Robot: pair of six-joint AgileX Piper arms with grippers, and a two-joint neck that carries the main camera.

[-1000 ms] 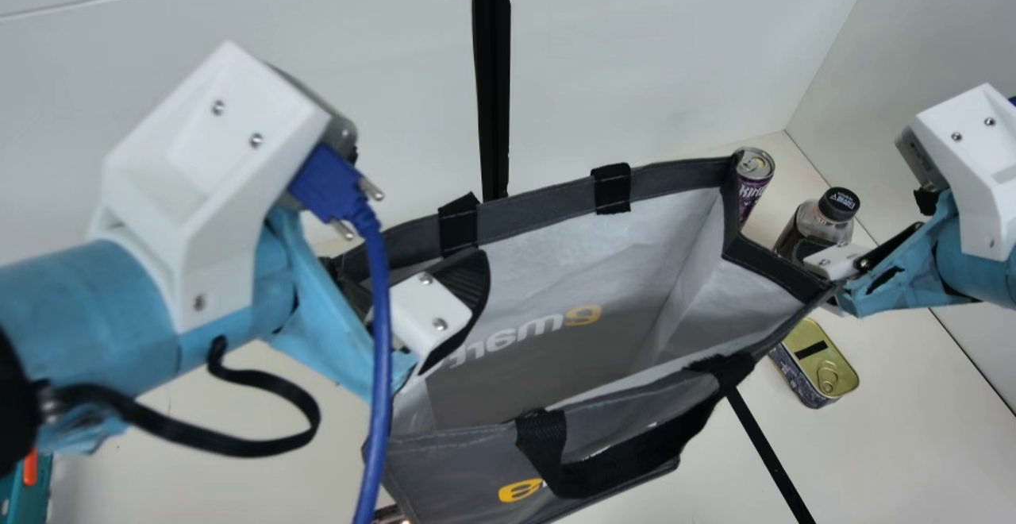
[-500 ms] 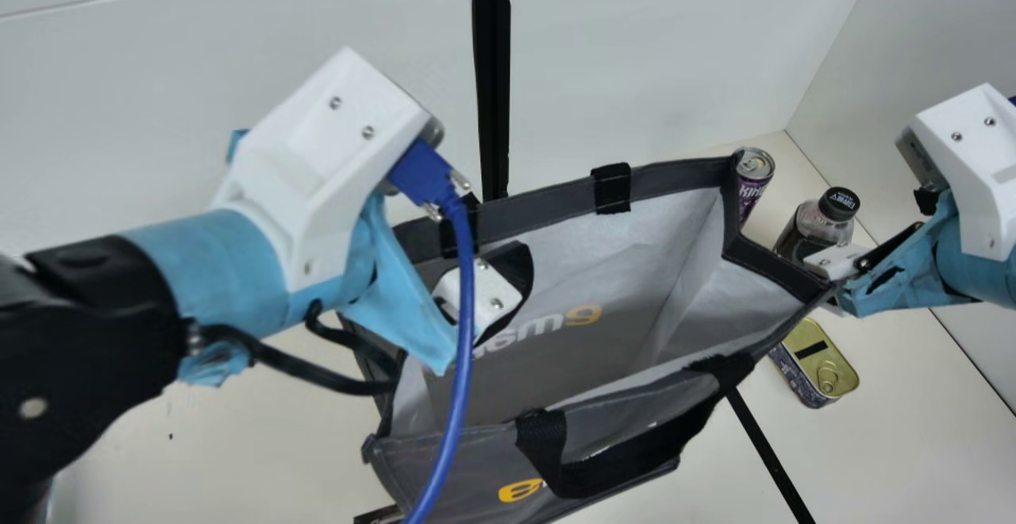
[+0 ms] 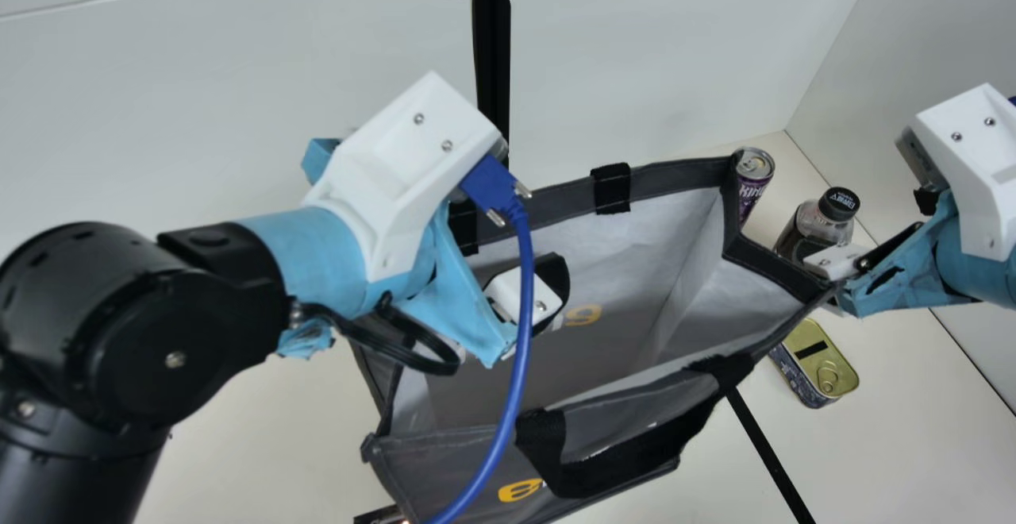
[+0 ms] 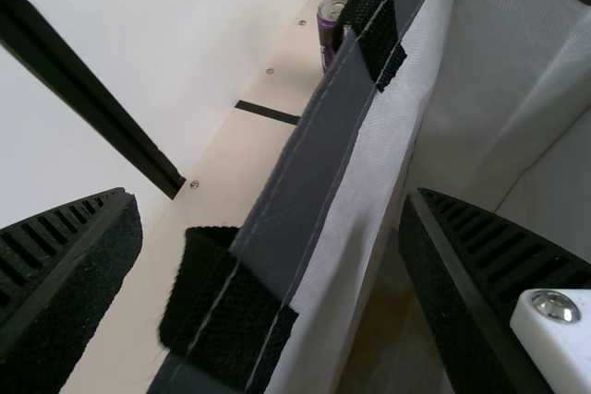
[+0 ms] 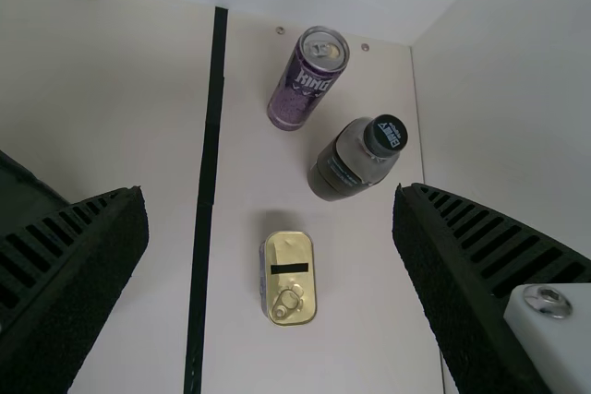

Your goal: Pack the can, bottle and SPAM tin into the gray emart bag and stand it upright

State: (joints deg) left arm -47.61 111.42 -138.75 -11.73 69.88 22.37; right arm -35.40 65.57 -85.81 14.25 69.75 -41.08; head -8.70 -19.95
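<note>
The gray emart bag (image 3: 675, 176) was at the middle of the main view, its mouth open and facing up, the pale lining showing. The left gripper (image 3: 525, 295) was at the bag's far side, its two ribbed fingers (image 4: 462, 274) well apart. In the left wrist view the gray rim ran between them, with one finger over the inside of the bag and the other outside it. A black webbing strap (image 4: 222, 306) crossed the rim there. A blue cable (image 3: 520, 333) hung in front of that arm. The right gripper (image 3: 837, 262) was by the bag's right corner, its fingers spread wide too; whether it touched the bag could not be told. On the table beyond that side of the bag stood the purple can (image 3: 756, 165), partly behind the bag's corner in the main view. The bottle (image 3: 821, 226), dark-capped, stood upright near it, and the SPAM tin (image 3: 817, 365) lay flat, its gold lid and pull ring up. In the right wrist view all three were outside the bag and apart from one another, the bottle nearer to the can than the tin was. The bag's near handle (image 3: 603, 472) drooped over its front wall.
</note>
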